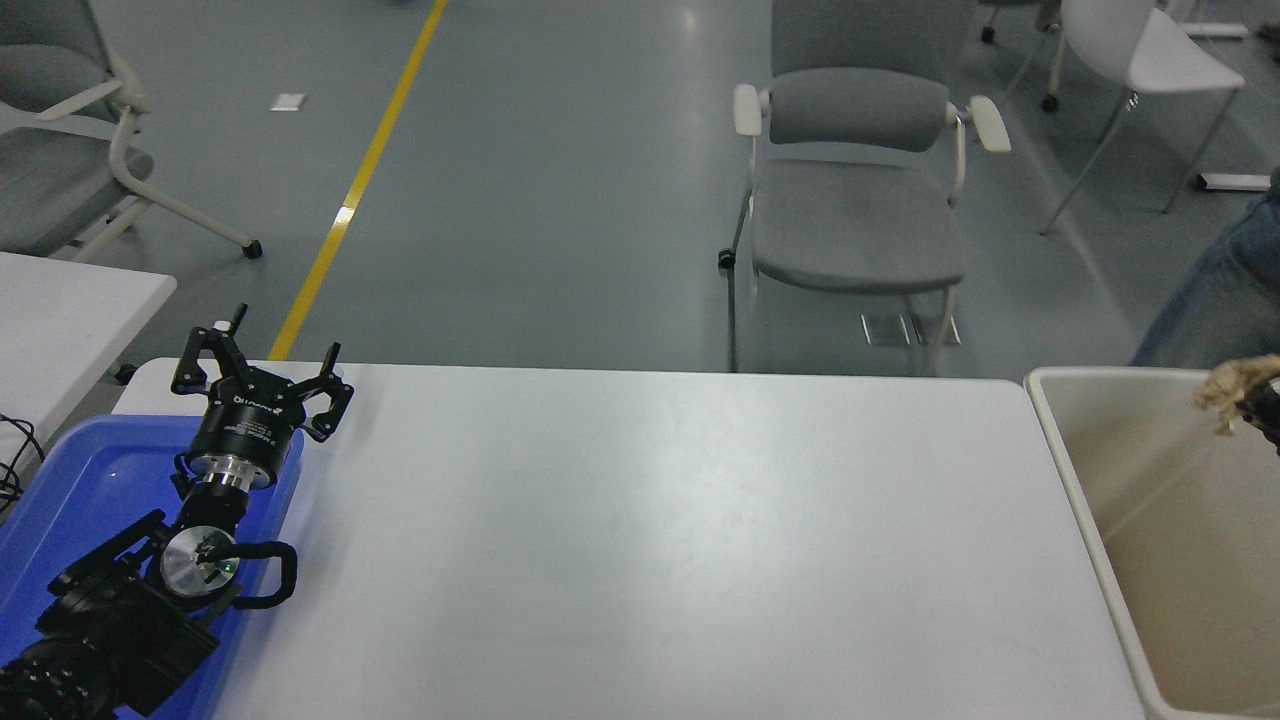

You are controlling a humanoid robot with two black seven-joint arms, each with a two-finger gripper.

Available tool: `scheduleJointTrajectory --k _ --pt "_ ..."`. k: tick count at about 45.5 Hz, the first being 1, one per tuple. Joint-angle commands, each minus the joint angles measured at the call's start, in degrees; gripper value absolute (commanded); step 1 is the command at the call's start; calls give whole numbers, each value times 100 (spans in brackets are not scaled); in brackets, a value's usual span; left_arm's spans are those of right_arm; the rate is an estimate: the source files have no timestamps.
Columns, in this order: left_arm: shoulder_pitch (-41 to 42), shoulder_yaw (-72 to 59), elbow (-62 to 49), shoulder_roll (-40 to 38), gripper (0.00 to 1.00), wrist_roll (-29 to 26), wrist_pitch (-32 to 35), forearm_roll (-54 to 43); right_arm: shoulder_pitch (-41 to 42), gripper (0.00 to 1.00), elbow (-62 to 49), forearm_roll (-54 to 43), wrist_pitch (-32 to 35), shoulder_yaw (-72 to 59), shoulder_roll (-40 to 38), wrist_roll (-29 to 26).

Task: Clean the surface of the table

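Across most of the view spreads the table surface (640, 540), grey floor (560, 180) beyond; left gripper (262, 372) jaws wide; right gripper (1268, 405) cut off, jaws unreadable, brown paper (1225, 392) beside it

We see even, bright overhead light: a soft sheen on the table surface (640, 520), a glare spot on the floor (688, 18), faint shadows, slightly soft focus, mild blur at right.

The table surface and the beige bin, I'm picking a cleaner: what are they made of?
The table surface looks like smooth white laminate or plastic, given its soft sheen. The beige bin looks like moulded matte plastic, with a rounded rim and thin walls.
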Motion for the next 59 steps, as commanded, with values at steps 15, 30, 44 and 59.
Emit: scheduleJointTrajectory --k 15,30,44,59 --pt "-8 0 0 0 100 -7 1 -5 -233 0 -736 994 -1214 4 831 -6" --pt "-8 0 0 0 100 1 1 -5 -162 0 -736 994 -1275 39 928 -6" --pt "-8 0 0 0 100 -7 1 -5 -101 100 -736 994 -1275 101 946 12" --pt "-8 0 0 0 100 -7 1 4 -4 100 -684 994 -1240 118 946 3"
